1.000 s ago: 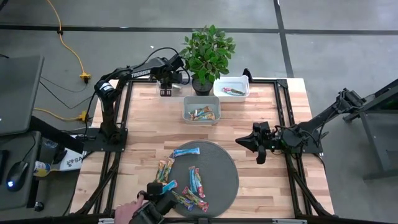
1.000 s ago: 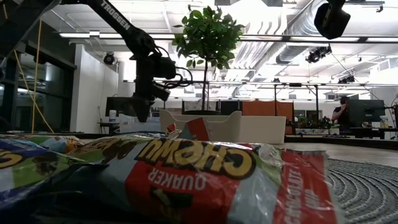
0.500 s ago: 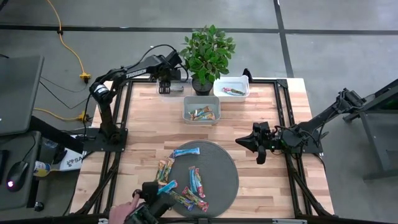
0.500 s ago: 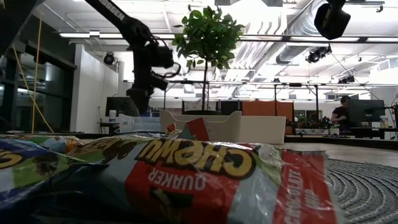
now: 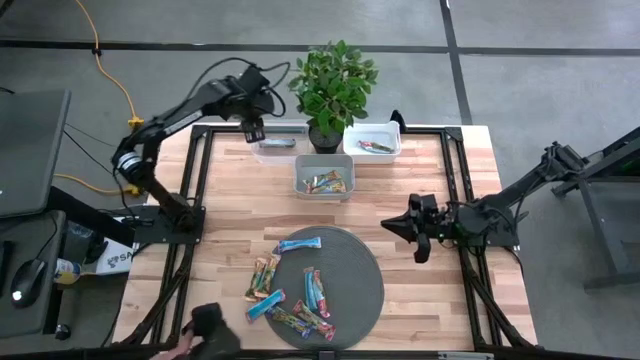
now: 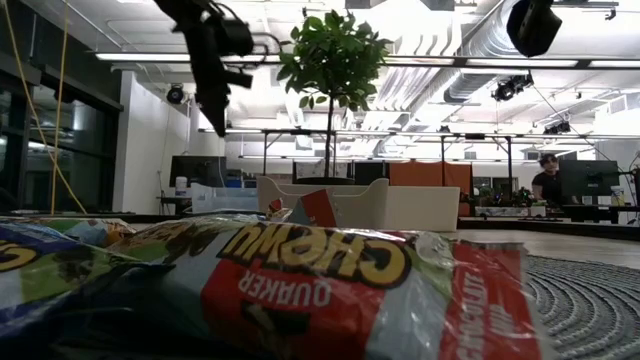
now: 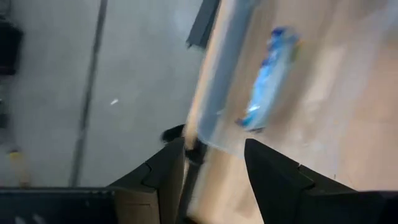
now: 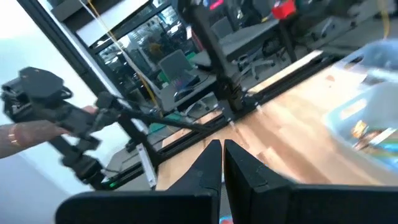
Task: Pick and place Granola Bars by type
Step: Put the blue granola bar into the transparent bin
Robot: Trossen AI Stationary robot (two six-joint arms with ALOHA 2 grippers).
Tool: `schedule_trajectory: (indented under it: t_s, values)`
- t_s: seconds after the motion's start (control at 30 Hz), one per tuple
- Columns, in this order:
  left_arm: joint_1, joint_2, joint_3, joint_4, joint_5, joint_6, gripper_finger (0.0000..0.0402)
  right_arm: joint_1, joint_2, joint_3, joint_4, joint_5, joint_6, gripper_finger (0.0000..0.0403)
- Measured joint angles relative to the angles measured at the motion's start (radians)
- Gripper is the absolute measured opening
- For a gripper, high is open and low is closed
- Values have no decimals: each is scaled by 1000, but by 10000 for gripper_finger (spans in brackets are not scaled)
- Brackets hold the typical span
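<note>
We note the left gripper [image 5: 251, 130], fingers apart and empty, well above a bin [image 5: 275, 150] holding what looks like one blue bar [image 7: 266, 79], with several Granola Bars [image 5: 300, 290] unsorted.

Table [image 5: 230, 215] is done in pale striped wood with a black frame, and a dark grey round mat [image 5: 360, 265] is laid on it near the front. Bright blue bars [image 5: 299, 244] are mixed with red/pink multicoloured ones [image 5: 318, 292] and yellow-brown ones [image 5: 263, 275] on and beside the mat. A blue wrapper [image 7: 264, 81] is seen through the clear far-left bin [image 5: 272, 150]. Green leaves are carried by the plant [image 5: 332, 85] in a black pot. Both arms are finished in black, and a yellow cable [image 5: 120, 85] is strung over the grey floor.
</note>
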Motion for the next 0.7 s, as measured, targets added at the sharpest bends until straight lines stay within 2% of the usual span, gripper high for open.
schedule_trajectory:
  t_s: [0.07, 0.17, 0.33, 0.4, 0.53, 0.7]
  values:
    - [14, -49, -8, -16, 60, -39, 163, 11, -17, 0, 1, 41, -39, 0]
    - [16, -112, -29, -46, 135, -76, 163, 22, -53, -64, 98, 88, -76, 0]
    - [13, -215, -61, -102, 244, -97, 163, 32, -96, -253, 403, 128, -114, 0]
    - [13, -247, -77, -119, 284, -128, 163, 32, -103, -304, 473, 142, -134, 0]
    - [13, -335, -111, -156, 295, -179, 163, 12, -111, -367, 532, 154, -139, 0]
    - [13, -466, -167, -157, 304, -221, 163, -43, -111, -449, 631, 112, -111, 0]
